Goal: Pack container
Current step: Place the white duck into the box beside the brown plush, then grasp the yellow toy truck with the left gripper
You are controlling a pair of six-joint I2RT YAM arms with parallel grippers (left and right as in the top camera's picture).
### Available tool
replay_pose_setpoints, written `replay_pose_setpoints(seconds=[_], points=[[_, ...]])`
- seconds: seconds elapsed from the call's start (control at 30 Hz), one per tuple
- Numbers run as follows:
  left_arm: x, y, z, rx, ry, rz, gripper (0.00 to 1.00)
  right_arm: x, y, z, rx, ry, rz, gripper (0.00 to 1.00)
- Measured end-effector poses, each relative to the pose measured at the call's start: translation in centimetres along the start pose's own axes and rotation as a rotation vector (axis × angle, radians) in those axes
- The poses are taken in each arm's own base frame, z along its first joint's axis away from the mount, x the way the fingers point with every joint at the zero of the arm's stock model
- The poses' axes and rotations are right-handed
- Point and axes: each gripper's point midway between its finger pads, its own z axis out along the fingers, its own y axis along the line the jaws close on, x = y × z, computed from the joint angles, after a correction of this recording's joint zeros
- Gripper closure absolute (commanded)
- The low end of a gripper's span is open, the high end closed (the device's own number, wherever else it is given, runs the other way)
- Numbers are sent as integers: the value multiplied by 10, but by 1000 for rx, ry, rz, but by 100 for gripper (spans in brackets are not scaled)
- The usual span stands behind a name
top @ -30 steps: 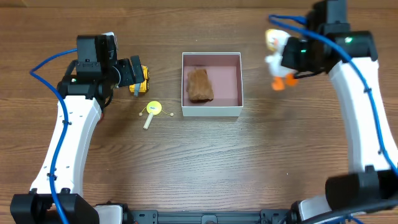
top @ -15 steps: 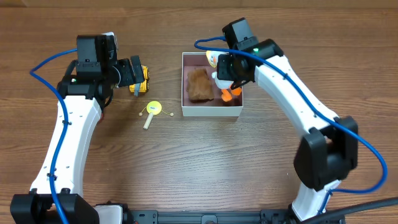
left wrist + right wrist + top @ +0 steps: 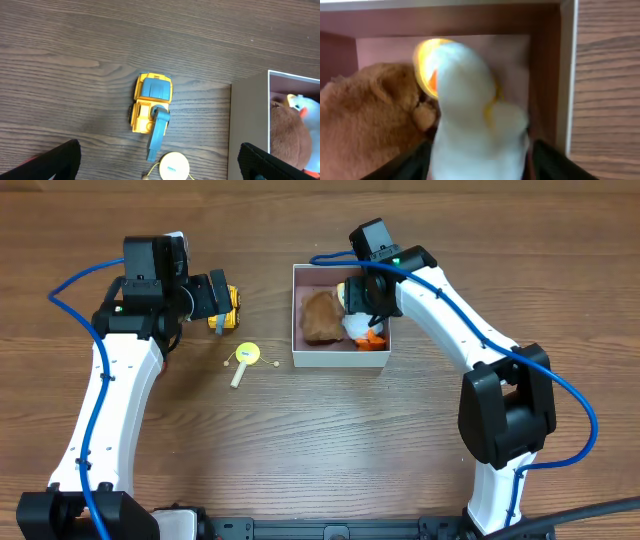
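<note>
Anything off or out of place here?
Nothing stands out. The box sits square and intact; the brown plush and the duck, just released by the right gripper, are inside it. The toy truck and yellow disc lie on the table, unpacked.

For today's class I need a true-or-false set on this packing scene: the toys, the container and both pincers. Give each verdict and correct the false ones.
1. The brown plush toy lies inside the container. True.
2. The yellow truck is packed in the container. False: it stands outside it, on the table.
3. The right pincer is releasing a white duck toy inside the container, next to the brown plush toy. True.
4. The left pincer is shut on the yellow truck. False: it is open above the truck, with its fingers wide apart and touching nothing.
</note>
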Motion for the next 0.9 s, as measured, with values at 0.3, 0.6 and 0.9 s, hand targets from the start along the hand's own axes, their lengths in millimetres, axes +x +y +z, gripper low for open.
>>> replay_pose_setpoints(seconds=[0.3,0.6,0.9], points=[[0,0,0,0,0,0,0,-35,-12,-124,-24,-237,-5,3],[-4,-5,0,30,-13,1,0,-36,-169,-210,45,-315,386,0],[22,2,53,8,125,42,17,-12,-251,-203,57,-234,617,0]])
